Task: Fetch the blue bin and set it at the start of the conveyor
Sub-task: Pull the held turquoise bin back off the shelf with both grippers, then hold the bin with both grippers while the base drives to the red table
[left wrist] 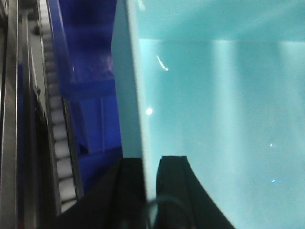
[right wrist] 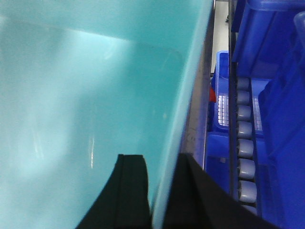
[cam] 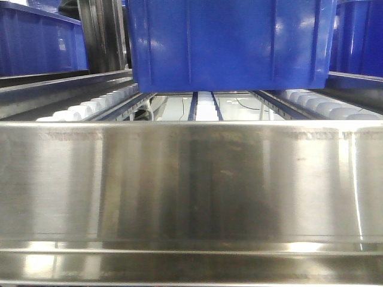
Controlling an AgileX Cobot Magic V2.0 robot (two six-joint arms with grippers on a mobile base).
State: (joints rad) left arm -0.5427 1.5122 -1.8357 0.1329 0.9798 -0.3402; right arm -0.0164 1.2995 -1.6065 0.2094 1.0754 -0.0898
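The blue bin [left wrist: 214, 105] fills the left wrist view as a smooth turquoise inside wall and floor. My left gripper [left wrist: 151, 162] is shut on its left wall, one black finger inside and one outside. In the right wrist view the same blue bin [right wrist: 71, 95] takes up the left half. There my right gripper [right wrist: 164, 160] is shut on the right wall, again with a finger on each side. The front view shows this bin but neither gripper. The conveyor start is out of view.
The blue bin [cam: 230, 42] is over the stainless-steel roller rack [cam: 191, 179], with more blue bins at both sides. Blue bins [left wrist: 90, 71] and a roller track [left wrist: 59, 138] lie left of the turquoise wall. Grey rollers [right wrist: 244, 129] and blue bins [right wrist: 281, 119] lie to its right.
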